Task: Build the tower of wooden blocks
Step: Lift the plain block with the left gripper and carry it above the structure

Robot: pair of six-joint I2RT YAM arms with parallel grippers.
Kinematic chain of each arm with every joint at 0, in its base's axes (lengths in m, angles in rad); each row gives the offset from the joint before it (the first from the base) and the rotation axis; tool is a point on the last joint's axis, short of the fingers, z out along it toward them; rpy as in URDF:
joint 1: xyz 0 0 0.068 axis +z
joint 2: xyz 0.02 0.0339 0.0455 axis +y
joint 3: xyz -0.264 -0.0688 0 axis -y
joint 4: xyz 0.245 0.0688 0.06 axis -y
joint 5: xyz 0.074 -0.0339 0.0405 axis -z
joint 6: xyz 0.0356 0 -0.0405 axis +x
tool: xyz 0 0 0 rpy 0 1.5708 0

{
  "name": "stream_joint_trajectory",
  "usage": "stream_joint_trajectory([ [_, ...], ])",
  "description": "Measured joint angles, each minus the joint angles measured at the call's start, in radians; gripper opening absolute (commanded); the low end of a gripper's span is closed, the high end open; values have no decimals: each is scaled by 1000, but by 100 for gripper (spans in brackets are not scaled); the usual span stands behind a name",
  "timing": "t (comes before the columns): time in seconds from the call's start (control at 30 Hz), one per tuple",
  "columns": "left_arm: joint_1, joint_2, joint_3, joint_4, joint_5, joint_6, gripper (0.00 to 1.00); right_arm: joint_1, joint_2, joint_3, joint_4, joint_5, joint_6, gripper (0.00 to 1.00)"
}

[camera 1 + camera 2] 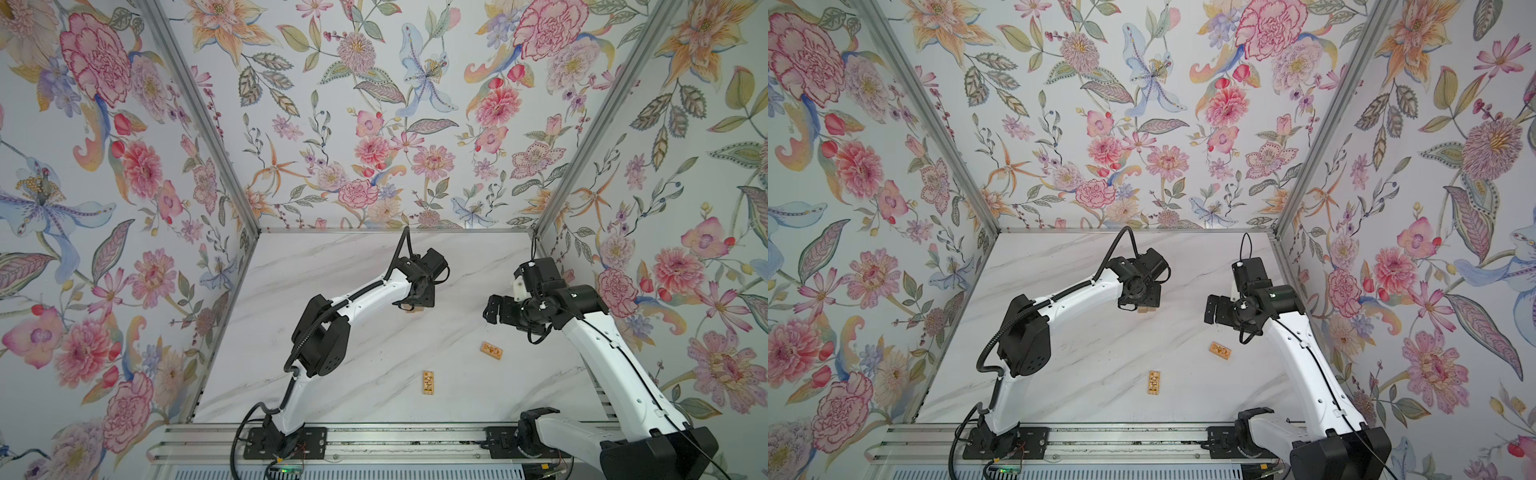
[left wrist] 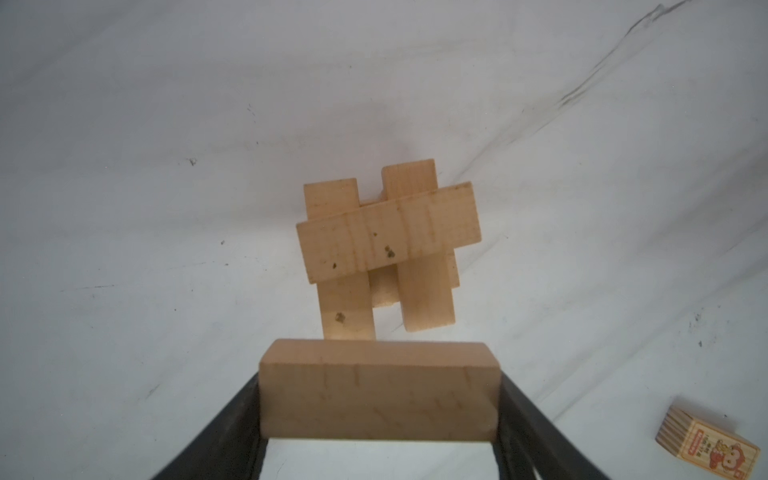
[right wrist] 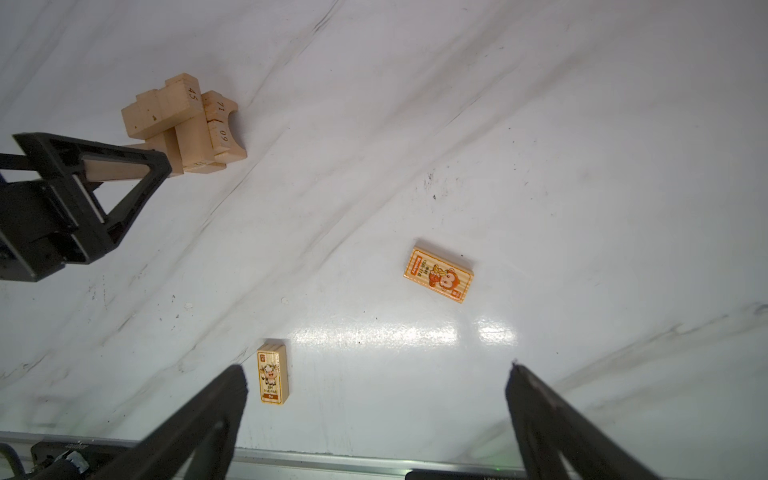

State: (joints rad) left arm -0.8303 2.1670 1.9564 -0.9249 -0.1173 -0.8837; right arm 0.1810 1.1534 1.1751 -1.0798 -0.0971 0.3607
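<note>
Left of centre on the white marbled surface (image 1: 332,332), the left gripper (image 2: 380,380) is seen pinching a plain wood block (image 2: 378,403) by its two ends, with the block held level across the fingers. Just past it stands the tower (image 2: 386,245), built of light bricks in crossed pairs, with a single crosswise brick laid on the uppermost pair. The held block is turned at a slight angle to that brick and close to the tower's top; whether they touch cannot be told. In both top views the tower is largely hidden beneath this gripper. Further right and lower in both top views, an ox-printed block (image 1: 428,382) is laid flat, well apart from the tower. Right of that, a monkey-printed block (image 1: 491,350) is laid flat at a slant. Rightmost, the right gripper (image 3: 374,374) is held above the surface, its fingers spread wide with nothing between them.
</note>
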Motion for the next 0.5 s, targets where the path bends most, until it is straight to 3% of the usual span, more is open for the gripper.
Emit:
stream_joint_trajectory([
  [0.27,0,69,97,-72,-31,-40,66,-126,1,-5,21,-63,-65,99],
  [0.5,0,89,121,-92,-48,-68,67,-134,8,-5,29,-97,-81,99],
])
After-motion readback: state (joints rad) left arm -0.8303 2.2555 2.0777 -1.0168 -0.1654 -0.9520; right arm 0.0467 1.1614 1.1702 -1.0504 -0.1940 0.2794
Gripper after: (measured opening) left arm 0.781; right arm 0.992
